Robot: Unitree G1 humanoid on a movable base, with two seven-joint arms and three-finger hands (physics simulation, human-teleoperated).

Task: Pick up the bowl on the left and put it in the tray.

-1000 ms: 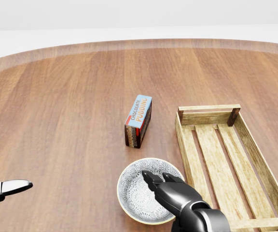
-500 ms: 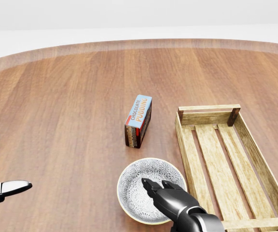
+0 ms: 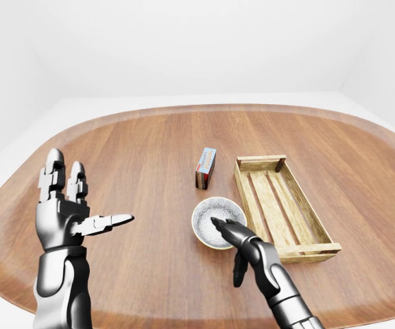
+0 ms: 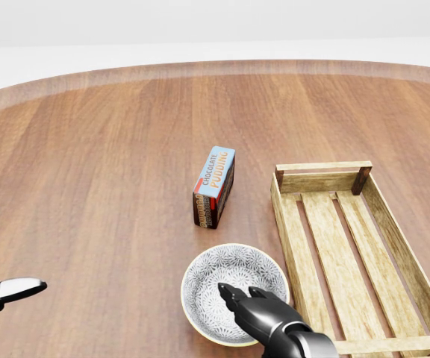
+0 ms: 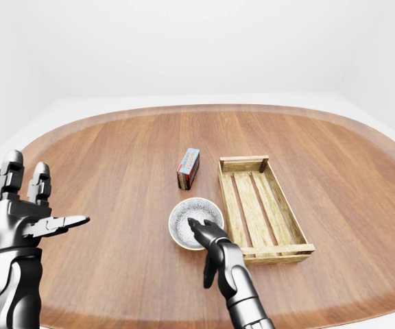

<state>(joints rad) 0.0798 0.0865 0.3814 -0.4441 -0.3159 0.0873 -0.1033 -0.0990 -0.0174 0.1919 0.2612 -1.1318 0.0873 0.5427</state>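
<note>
Large rounded wooden table (image 3: 149, 144): reddish-brown planks, grain running toward view's top, paler band along curved edge. Plain white floor (image 3: 60, 110) beyond table edge. Plain white walls (image 3: 184, 41), corner visible at upper right. Lighting even, diffuse; shadows soft.

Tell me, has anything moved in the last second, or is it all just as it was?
Only the right hand moved: in the head view it slid down toward the bottom edge, its fingertips drawing back from the middle of the bowl toward the bowl's lower rim. It has not closed on anything. The bowl, the pudding box, the tray and the open left hand kept their places.
</note>
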